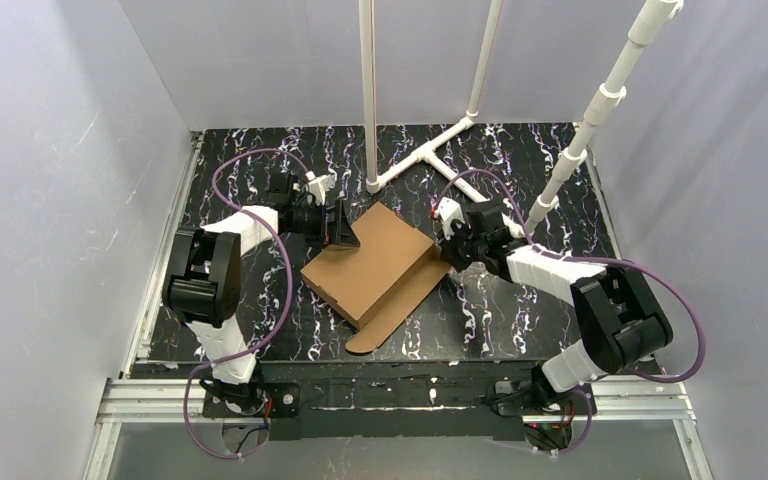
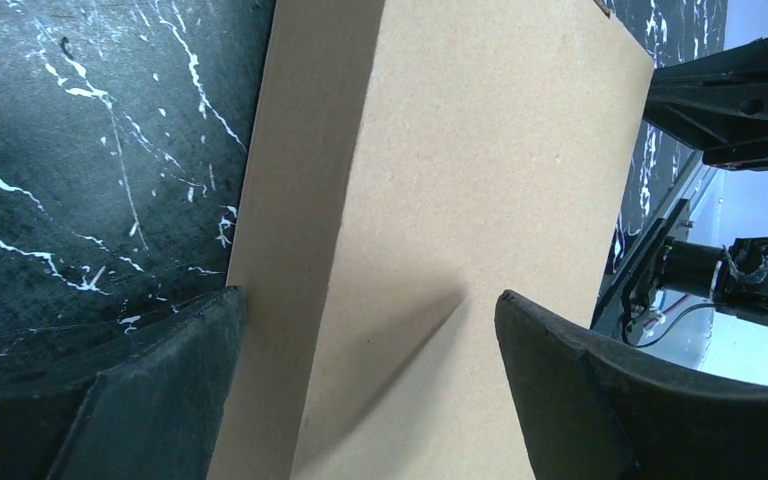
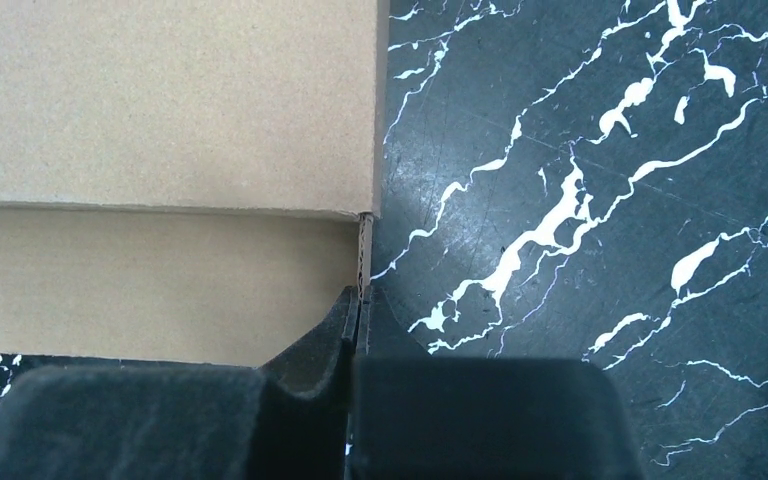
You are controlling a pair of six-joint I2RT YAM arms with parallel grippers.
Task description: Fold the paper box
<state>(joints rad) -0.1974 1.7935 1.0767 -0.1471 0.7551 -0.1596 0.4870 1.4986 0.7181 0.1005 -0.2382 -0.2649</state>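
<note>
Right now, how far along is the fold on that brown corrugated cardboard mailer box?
Done: the paper box looks formed, with its lid panel lying flat on top. In hand: the left gripper is open astride the box's back-left edge, and the right gripper is shut at its right edge. Left: a rounded flap lies flat on the black marbled table, not tucked in.

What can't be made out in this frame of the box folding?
- Inside of the paper box: in every view its top panel covers it.
- Whether the open left gripper touches the box: in the left wrist view the fingers cover the contact.
</note>
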